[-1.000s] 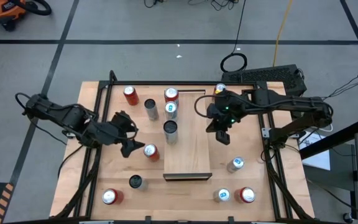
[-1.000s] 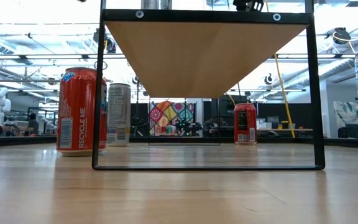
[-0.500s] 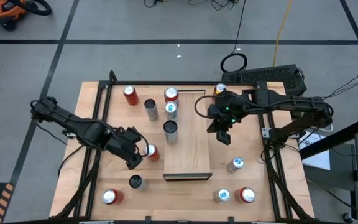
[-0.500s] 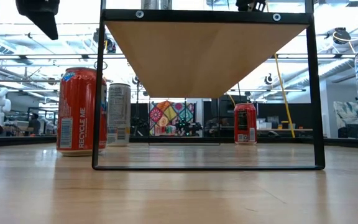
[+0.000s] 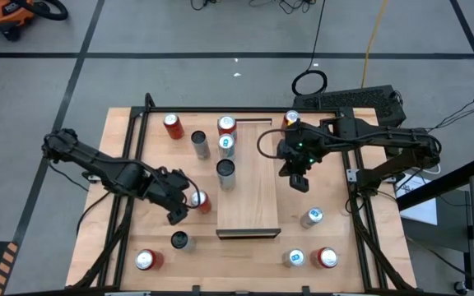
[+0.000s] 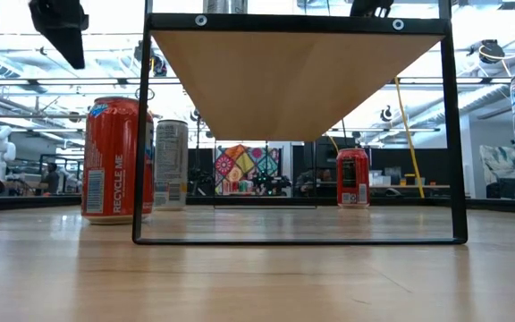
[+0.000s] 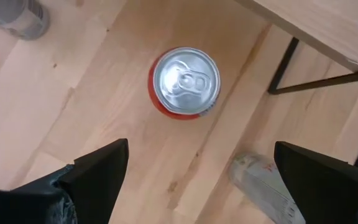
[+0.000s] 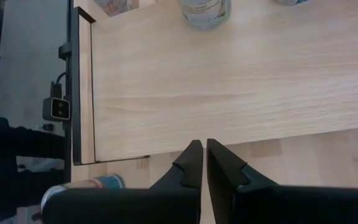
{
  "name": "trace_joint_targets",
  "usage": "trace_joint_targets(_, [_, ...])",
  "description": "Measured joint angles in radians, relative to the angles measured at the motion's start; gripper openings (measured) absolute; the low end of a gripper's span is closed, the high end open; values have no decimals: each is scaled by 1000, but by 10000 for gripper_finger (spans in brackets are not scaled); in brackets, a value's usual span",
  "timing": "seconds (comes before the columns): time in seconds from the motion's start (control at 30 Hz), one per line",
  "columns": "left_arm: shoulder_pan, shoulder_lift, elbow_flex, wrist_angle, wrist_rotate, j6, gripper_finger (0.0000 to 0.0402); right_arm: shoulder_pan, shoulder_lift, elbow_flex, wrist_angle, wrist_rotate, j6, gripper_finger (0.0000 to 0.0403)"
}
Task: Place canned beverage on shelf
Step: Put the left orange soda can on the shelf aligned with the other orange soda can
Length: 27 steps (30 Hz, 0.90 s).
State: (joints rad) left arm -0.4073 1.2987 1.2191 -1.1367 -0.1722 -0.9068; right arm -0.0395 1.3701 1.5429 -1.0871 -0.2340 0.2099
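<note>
One red can (image 5: 201,200) is the target of this step, as I judge it, and it stands on the tabletop (image 5: 130,238) just beside the long left edge of the shelf (image 5: 249,205), at about 9 o'clock from the shelf's middle in the high view. Three more cans already stand on the far part of the shelf, two silver cans (image 5: 226,174) and a red one (image 5: 226,145) behind them.

Nearest to the work, the left gripper (image 5: 181,203) hangs above the red can with its fingers (image 7: 98,177) spread wide, and it holds nothing. In the left wrist view the can top (image 7: 186,81) lies ahead of the fingers, not yet between them. To do the step well, I think the gripper should first move forward until the can is centred in the gap, then go down straight, and close only when both fingers are below the rim. A pale can (image 7: 263,183) stands near one finger, so the descent should not brush it. The black leg of the shelf (image 7: 281,65) is also near the can at 3 o'clock, which leaves little room on that side.

Farther away, the right gripper (image 5: 299,179) waits over the right edge of the shelf, its fingers pressed together and empty.
</note>
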Motion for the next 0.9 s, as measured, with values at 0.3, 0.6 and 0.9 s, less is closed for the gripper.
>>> trace_joint_targets(0.3, [8, 8, -3, 115, -4, 356, 400, 0, -19, 0, -34, -1, -50, 0])
trace_joint_targets(0.6, [16, 32, -3, 130, -94, 269, 400, 0, -65, 0, -47, -1, -77, 0])
trace_joint_targets(0.9, [68, 140, -3, 107, -20, 232, 400, 0, -95, 0, -49, -1, -120, 0])
